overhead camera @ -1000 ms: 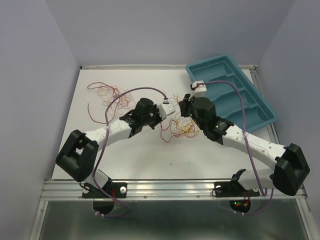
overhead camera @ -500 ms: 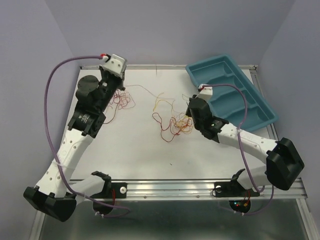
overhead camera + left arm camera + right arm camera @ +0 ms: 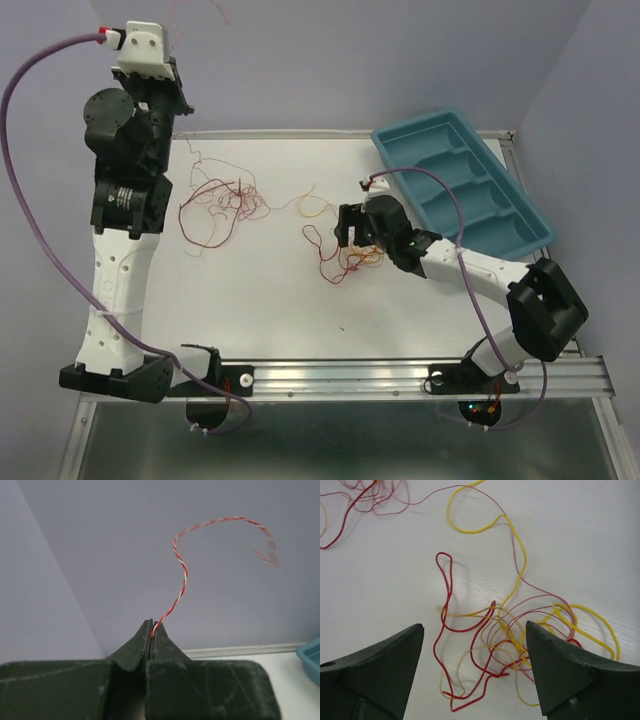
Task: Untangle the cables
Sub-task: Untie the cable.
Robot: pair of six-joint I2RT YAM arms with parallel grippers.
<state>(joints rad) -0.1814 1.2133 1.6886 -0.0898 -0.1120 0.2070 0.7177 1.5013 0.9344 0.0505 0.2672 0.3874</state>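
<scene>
The cables lie in two loose clumps on the white table [image 3: 270, 300]: a red one [image 3: 215, 205] at the back left, and a red, orange and yellow tangle [image 3: 350, 250] in the middle. My left gripper [image 3: 176, 72] is raised high against the back wall. In the left wrist view it [image 3: 151, 625] is shut on a thin red-and-white twisted strand [image 3: 182, 575] that curls upward. My right gripper [image 3: 358, 232] hovers just above the middle tangle. Its jaws [image 3: 474, 626] stand wide open, with red and yellow loops [image 3: 520, 645] on the table between them, untouched.
A teal compartment tray [image 3: 470, 180] sits at the back right, close to the right arm. Thick purple cables arc from both arms. Walls close in the table at the left, back and right. A metal rail [image 3: 340, 375] runs along the near edge.
The left arm has swung from the middle to the back left and risen high, still shut on the strand. The right gripper has opened and let go over the middle tangle.
</scene>
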